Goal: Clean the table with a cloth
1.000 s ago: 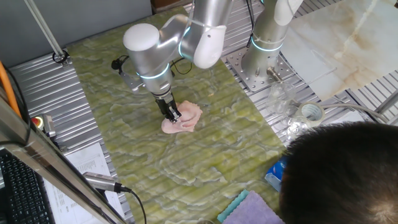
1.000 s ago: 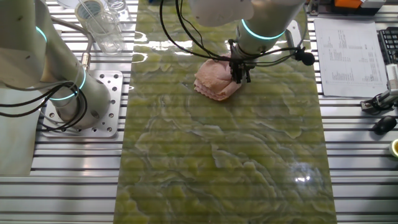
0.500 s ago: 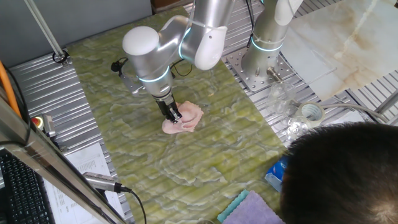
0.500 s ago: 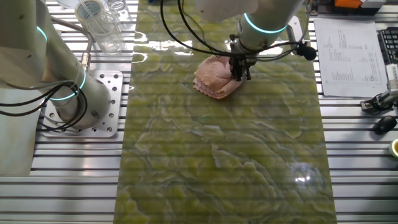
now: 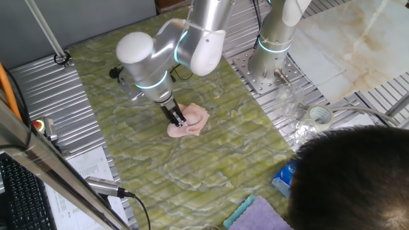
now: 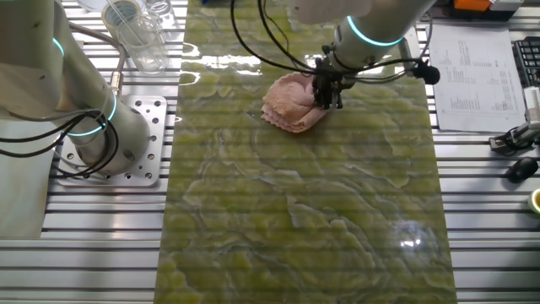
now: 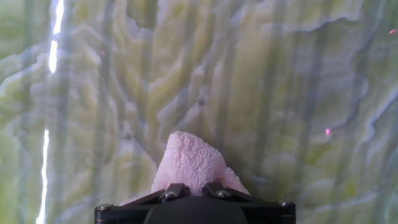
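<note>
fingers (image 7: 186,191) mostly cut off, cloth (image 7: 186,163) partly hidden

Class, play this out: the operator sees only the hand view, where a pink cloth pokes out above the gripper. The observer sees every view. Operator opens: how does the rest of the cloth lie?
Observer: The cloth lies bunched in a rumpled heap on the table, not spread flat.
Operator: Where do the fingers hold it?
Observer: The gripper pinches it at one edge, so most of the cloth lies off to one side.
Operator: Anything else near?
Observer: A lavender-and-teal cloth lies at the table's near end.
</note>
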### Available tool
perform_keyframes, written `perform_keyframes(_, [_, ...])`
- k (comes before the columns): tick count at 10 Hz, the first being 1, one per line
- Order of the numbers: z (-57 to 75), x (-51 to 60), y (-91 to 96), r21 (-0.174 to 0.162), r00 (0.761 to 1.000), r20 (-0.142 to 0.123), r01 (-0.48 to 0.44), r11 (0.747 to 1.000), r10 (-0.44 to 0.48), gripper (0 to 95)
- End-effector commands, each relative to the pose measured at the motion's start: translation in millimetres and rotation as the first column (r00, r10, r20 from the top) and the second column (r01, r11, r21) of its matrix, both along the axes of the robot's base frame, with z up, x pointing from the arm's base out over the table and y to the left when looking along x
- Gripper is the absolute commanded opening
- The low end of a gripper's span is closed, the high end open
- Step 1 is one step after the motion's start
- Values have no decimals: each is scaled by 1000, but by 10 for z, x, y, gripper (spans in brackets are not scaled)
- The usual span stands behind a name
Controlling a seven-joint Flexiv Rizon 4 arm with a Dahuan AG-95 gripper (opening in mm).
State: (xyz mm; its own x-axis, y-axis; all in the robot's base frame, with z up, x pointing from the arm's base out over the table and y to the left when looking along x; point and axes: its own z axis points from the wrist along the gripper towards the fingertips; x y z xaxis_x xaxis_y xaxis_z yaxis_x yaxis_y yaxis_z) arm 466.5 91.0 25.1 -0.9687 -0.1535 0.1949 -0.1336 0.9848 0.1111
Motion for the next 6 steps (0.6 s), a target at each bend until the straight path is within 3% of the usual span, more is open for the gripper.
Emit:
perform_keyframes(1, [12,-16,-7,-17,1000,4,-15,1000,15,0])
perform_keyframes(2, [12,-16,-7,-6,999,-8,-43,999,43,0])
perform_keyframes(6, [2,-33,0,14,997,1,-80,997,80,0])
